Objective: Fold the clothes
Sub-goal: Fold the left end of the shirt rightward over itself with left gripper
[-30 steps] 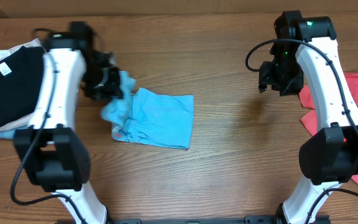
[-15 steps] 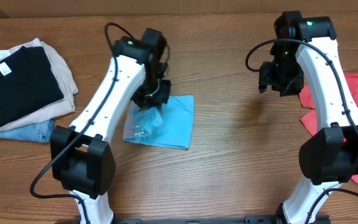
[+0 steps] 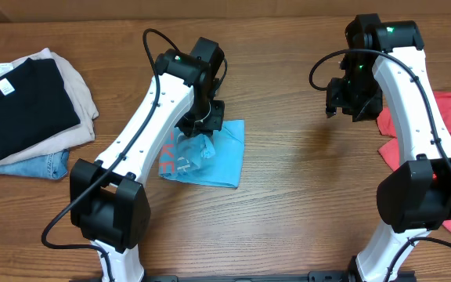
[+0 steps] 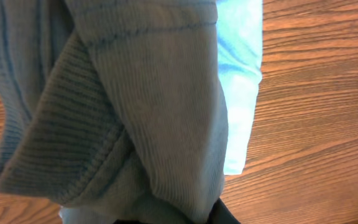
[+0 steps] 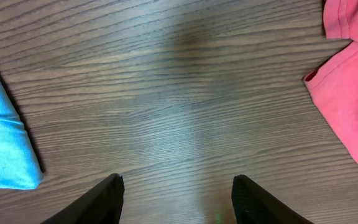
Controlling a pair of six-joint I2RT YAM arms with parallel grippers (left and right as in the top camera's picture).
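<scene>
The light blue T-shirt (image 3: 221, 160) lies folded into a small rectangle at the table's middle, its red-orange lettering showing on the left edge. My left gripper (image 3: 204, 129) hovers over its top left part, shut on a bunched piece of the shirt that hangs below it. In the left wrist view this ribbed fabric (image 4: 135, 93) fills the left and middle of the picture and hides the jaws. My right gripper (image 5: 178, 186) is open above bare wood, well right of the blue shirt (image 5: 2, 143). The red T-shirt (image 3: 449, 113) lies crumpled at the right edge, behind the right arm.
A stack of folded clothes sits at the far left: a black shirt (image 3: 14, 106) on a beige one, with denim (image 3: 41, 166) underneath. The red shirt's hem (image 5: 353, 93) lies just right of the right gripper.
The left arm swung from the shirt's left end rightward over it, carrying the bunched fabric onto the folded part. The right arm has not moved.
</scene>
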